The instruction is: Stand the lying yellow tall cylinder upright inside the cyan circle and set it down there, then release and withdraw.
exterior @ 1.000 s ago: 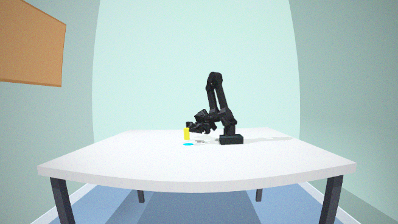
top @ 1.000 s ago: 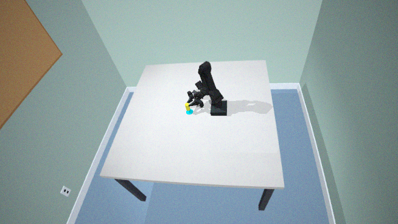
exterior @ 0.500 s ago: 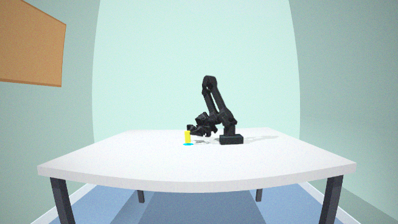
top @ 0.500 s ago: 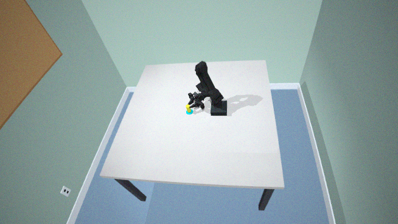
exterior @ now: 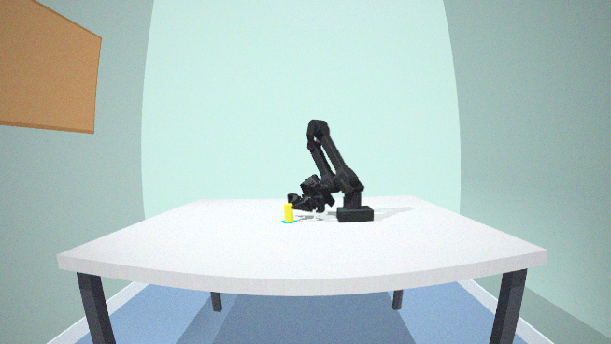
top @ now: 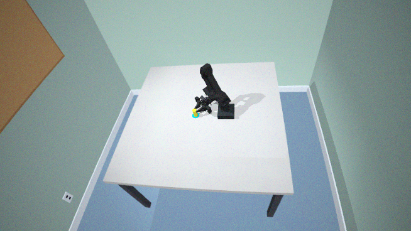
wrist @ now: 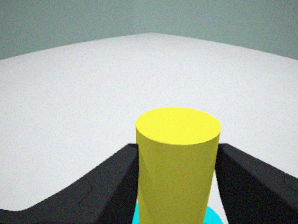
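- Currently, far left: brown panel [top: 28,53] [exterior: 51,70] on the wall, top and exterior views.
- Next, yellow cylinder [top: 195,112] [exterior: 289,212] [wrist: 176,170]: upright, at the cyan circle, circle showing around its lower end; exact contact underneath too small to tell.
- Cyan circle [top: 195,117] [exterior: 284,222] [wrist: 214,216]: flat on the white counter [top: 201,141] [exterior: 299,252] [wrist: 75,110], partly hidden by cylinder.
- Tool [top: 196,110] [exterior: 290,206] [wrist: 177,153]: clamped on the cylinder's upper part, one dark finger each side in wrist view, cylinder top poking above fingertips.
- Black arm [top: 214,86] [exterior: 335,154]: right of cylinder, bent, elbow high, wrist low.
- Arm's dark base [top: 226,115] [exterior: 356,215]: rightmost, on the counter, apart from the circle, shadow beside it.
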Robot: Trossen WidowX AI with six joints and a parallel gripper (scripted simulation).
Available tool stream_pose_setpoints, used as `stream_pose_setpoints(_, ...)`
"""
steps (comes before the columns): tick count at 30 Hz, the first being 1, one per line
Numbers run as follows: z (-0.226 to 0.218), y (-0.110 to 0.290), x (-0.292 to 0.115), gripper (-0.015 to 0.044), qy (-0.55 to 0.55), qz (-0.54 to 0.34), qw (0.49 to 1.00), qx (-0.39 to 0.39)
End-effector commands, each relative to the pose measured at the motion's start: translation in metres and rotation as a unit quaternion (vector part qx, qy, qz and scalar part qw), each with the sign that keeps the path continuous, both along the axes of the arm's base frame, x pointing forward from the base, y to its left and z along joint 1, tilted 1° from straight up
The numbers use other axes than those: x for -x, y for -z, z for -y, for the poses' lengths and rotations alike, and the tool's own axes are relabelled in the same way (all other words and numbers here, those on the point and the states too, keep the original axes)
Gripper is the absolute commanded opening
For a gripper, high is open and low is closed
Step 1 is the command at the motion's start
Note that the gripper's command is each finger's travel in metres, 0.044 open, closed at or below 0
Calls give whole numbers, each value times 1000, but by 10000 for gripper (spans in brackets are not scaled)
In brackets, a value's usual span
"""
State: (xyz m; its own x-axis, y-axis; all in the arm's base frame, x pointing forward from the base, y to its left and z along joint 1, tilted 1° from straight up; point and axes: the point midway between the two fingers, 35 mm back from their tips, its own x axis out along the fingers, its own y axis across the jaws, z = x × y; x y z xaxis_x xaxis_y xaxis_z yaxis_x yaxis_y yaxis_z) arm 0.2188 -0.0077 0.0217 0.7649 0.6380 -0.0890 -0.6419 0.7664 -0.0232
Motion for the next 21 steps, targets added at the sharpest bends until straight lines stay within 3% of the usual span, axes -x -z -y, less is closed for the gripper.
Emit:
stream_pose_setpoints(1, 0, -1, -1, 131, -2, 5, 1000, 2)
stream_pose_setpoints(11, 0, -1, -1, 394, -2, 5, 1000, 2)
stream_pose_setpoints(21, 4, -10, -4, 400, -2, 5, 1000, 2)
